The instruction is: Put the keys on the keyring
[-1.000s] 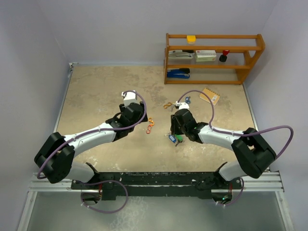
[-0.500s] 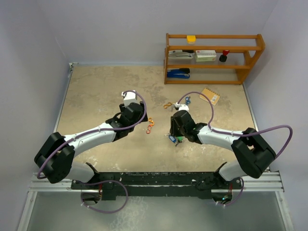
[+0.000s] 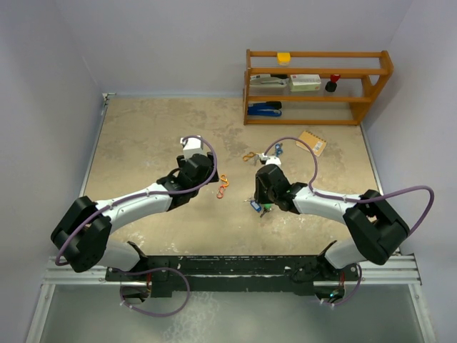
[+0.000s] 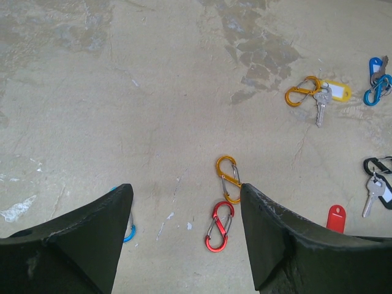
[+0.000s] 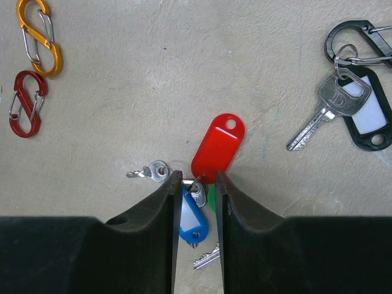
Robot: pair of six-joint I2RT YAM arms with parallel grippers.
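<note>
**A:** The left hand (image 4: 184, 191) hangs wide open over the desk (image 4: 122, 92), holding nothing. The orange clip (image 4: 228, 177) and red clip (image 4: 218, 226) lie below its fingers.

**B:** And the keys?

**A:** The bunch of keys (image 5: 205, 166) lies on the desk under the right hand (image 5: 196, 180), with the red tag (image 5: 217, 147) and blue tag (image 5: 193, 223) fanned out. Its jaws stand a slim gap apart, astride the small ring (image 5: 197, 192). Whether they bite, I cannot tell.

**B:** I'd pinch the ring itself, not a slippery tag, then lift straight so the loose key (image 5: 147, 173) doesn't snag.

**A:** Agreed. Farther right, the black-tagged key (image 5: 334, 98) already hangs on a clip.
</note>
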